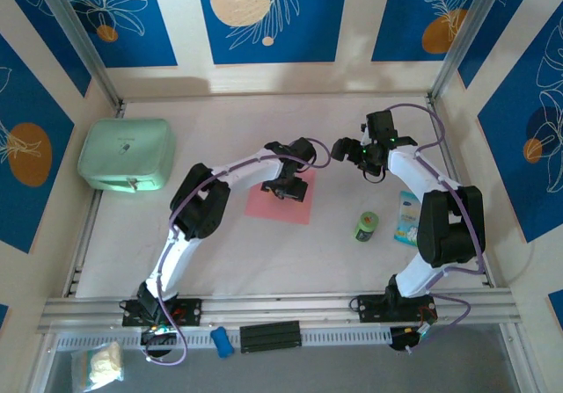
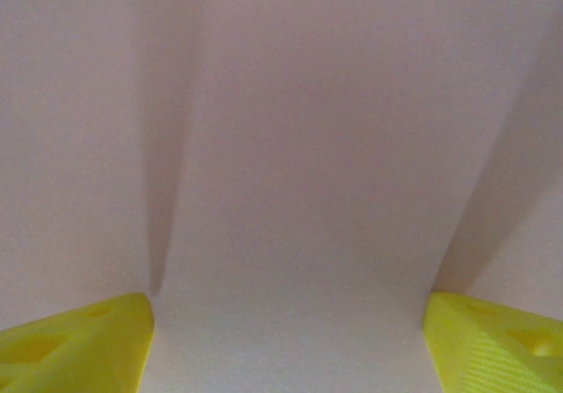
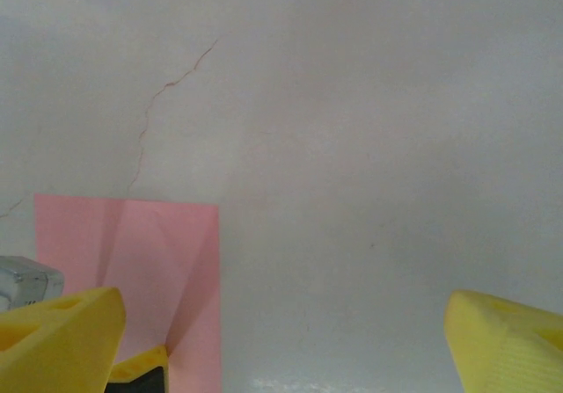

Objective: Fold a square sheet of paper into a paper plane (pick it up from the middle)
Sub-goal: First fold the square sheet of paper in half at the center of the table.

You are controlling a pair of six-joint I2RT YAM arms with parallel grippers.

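Note:
The square sheet of paper (image 1: 277,203) is pink and lies flat near the middle of the white table. My left gripper (image 1: 288,186) is down on its middle. In the left wrist view the gripper (image 2: 286,345) has its yellow fingertips (image 2: 79,345) far apart, both set on the paper (image 2: 290,147), and a pale band of the sheet lies flat between them with the fingers' shadows at either side. My right gripper (image 1: 352,152) hovers to the right of the sheet, open and empty (image 3: 281,349) over bare table. The sheet's corner (image 3: 132,252) lies at its left. No paper plane shape is in view.
A mint-green case (image 1: 126,154) stands at the far left. A small green can (image 1: 367,227) and a flat packet (image 1: 408,219) lie by the right arm. A blue item (image 1: 223,342) and a black block (image 1: 270,336) rest on the near rail. A thin crack (image 3: 167,85) marks the tabletop.

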